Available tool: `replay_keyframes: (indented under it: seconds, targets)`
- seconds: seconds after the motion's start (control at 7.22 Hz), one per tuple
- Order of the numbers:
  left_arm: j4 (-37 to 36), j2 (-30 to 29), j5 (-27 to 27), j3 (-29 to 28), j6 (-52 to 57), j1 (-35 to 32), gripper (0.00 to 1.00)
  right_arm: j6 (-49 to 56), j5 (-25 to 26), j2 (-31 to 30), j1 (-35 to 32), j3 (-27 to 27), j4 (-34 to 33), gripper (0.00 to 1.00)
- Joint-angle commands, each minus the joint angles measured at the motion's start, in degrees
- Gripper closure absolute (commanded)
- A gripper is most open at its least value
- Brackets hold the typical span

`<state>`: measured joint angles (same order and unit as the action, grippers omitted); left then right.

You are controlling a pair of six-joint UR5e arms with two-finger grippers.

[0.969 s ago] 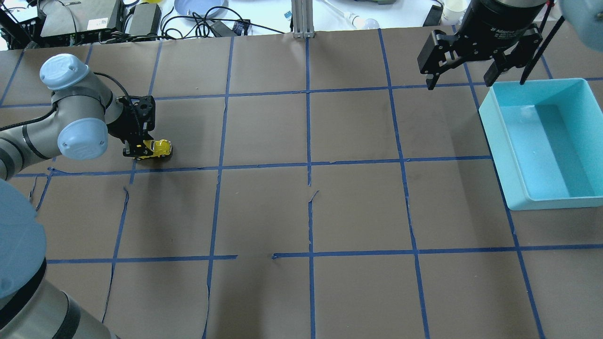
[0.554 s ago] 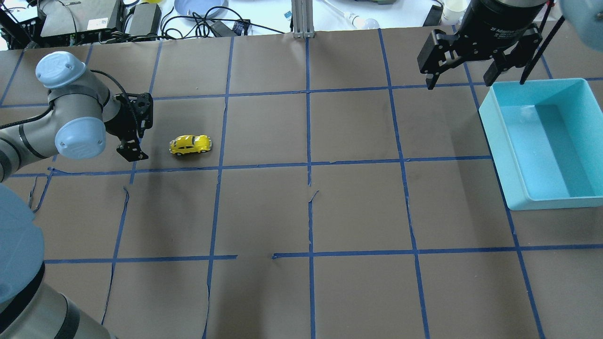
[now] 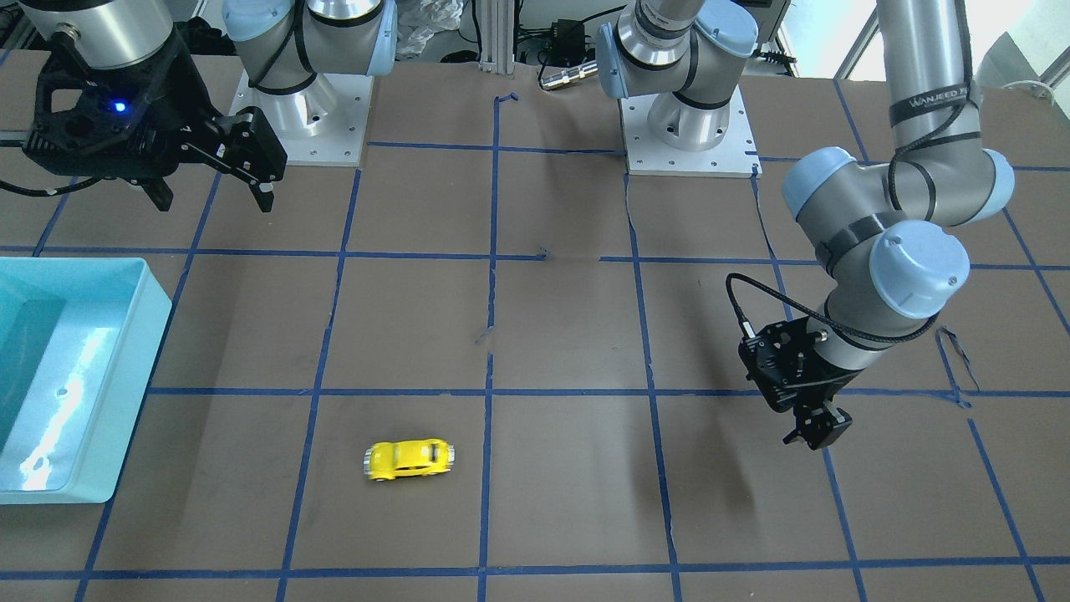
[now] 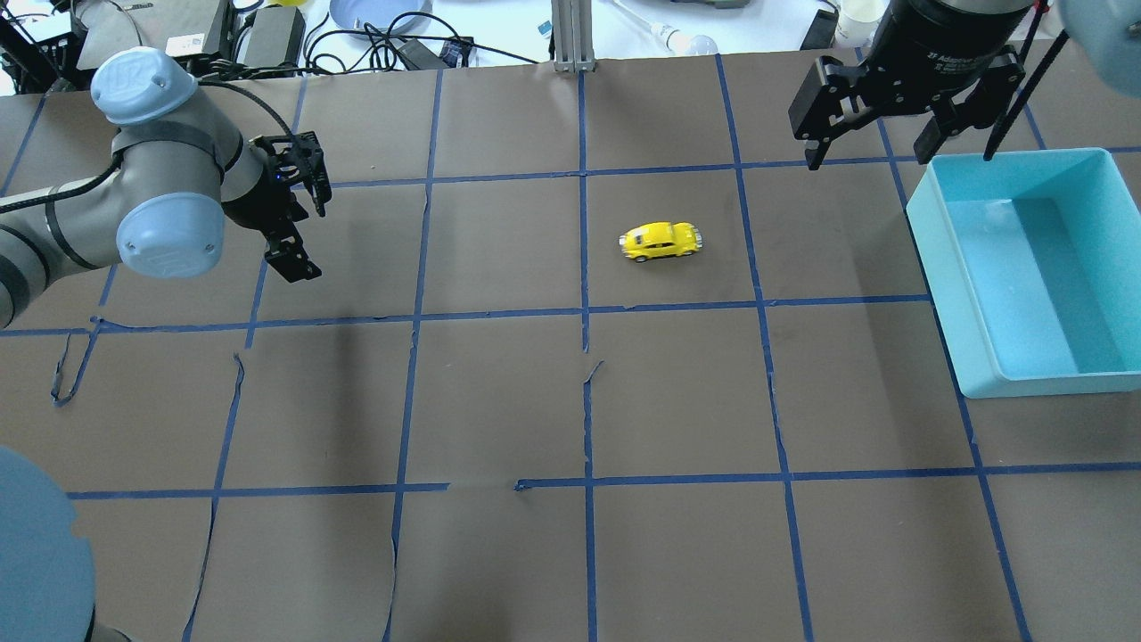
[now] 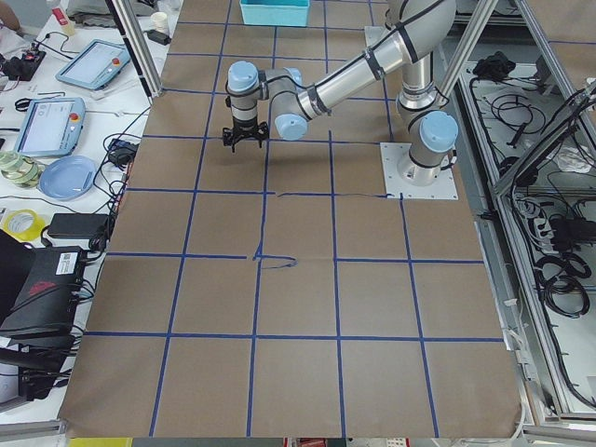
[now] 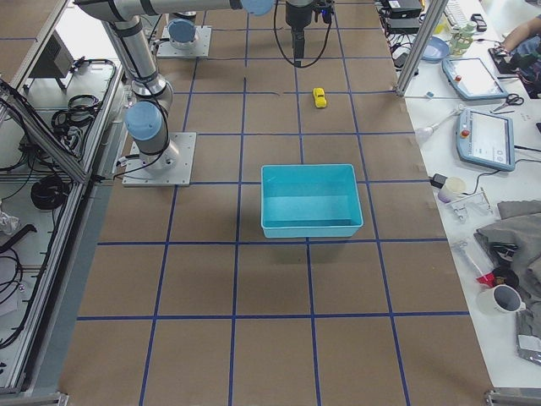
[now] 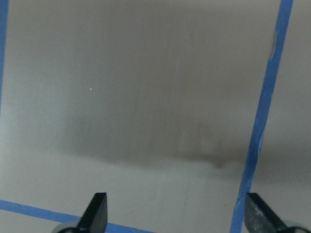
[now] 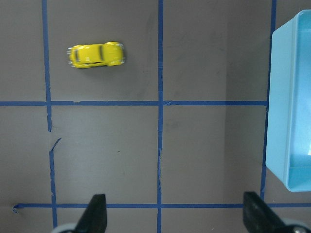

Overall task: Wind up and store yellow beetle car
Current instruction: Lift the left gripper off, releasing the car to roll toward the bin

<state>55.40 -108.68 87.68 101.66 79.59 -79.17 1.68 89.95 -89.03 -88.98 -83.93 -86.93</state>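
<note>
The yellow beetle car (image 4: 660, 241) stands free on its wheels on the brown table, just right of the centre line; it also shows in the front view (image 3: 409, 459), the right side view (image 6: 319, 97) and the right wrist view (image 8: 96, 54). My left gripper (image 4: 307, 232) is open and empty, raised over the table's left part, far from the car; its wrist view shows only bare table between its fingertips (image 7: 97, 209). My right gripper (image 4: 869, 156) is open and empty, hovering high at the back right, between the car and the bin.
An open, empty light-blue bin (image 4: 927, 241) sits at the right edge of the table, also in the front view (image 3: 155, 309) and the right wrist view (image 8: 279, 97). Blue tape lines form a grid on the brown table. Cables and devices lie beyond the far edge.
The left gripper let go of the car, opened and lifted away to the back. The car rolled to the right, from the left gripper past the centre line. The right gripper stayed put.
</note>
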Motion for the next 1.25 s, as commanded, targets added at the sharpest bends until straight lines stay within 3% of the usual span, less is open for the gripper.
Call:
replay_keyframes:
  seconds: [0.0,0.55,1.11]
  targets:
    - [4.01,4.07,0.12,-0.76,-13.27,-3.53,0.00,-0.01,-0.13,0.00,0.03,0.00,-0.08,0.00]
    - [5.33,6.02,0.29,-1.11,-20.06,-3.80,0.00,-0.01,-0.13,0.00,0.03,0.00,-0.08,0.00]
    - [15.61,11.28,0.90,-8.22,-45.42,-6.42,0.00,-0.01,-0.13,0.00,-0.05,0.00,-0.08,0.00]
